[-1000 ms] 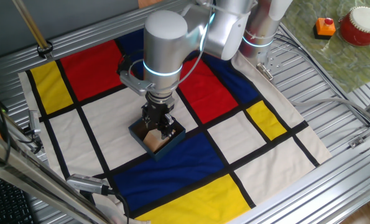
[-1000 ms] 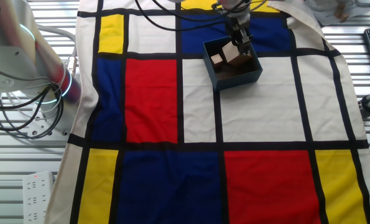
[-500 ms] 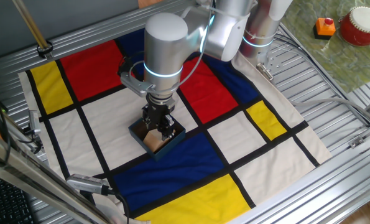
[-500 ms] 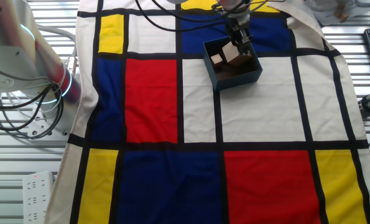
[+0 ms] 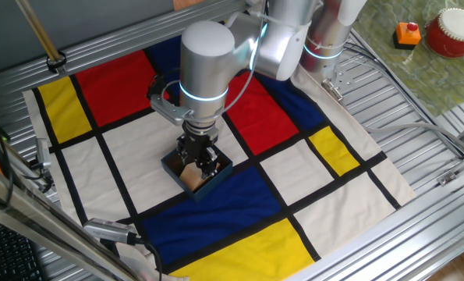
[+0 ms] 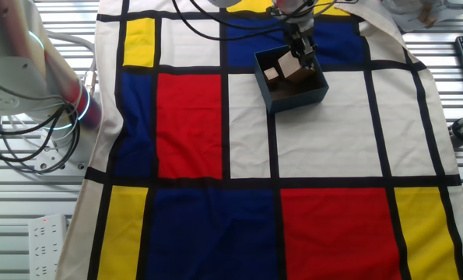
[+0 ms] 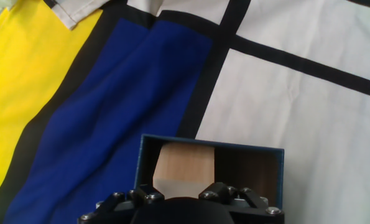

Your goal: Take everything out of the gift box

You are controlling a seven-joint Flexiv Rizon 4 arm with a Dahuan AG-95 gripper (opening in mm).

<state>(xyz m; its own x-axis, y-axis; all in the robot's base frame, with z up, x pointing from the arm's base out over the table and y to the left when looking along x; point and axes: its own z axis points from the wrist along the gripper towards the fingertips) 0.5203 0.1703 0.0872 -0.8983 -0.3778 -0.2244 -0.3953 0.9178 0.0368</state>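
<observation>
The gift box sat across the black line between a white and a blue square of the patterned cloth, about midway out from the arm's base, with its corners turned askew to the black grid lines. The gripper reached straight down into the box, its fingers around the larger wooden block, which stood against the box's inner wall; whether the fingers were pressing on it or only flanking it could not be told. A second, smaller wooden block lay just beside the first, toward the box's opposite wall. In the hand view the box's far blue wall ran just beyond the tan block, leaving little room on that side, while bare brown floor showed next to the block. Around the box the cloth lay flat and open on all sides, white and blue squares reaching to the cloth's edges, beyond which ran the ribbed metal table.
</observation>
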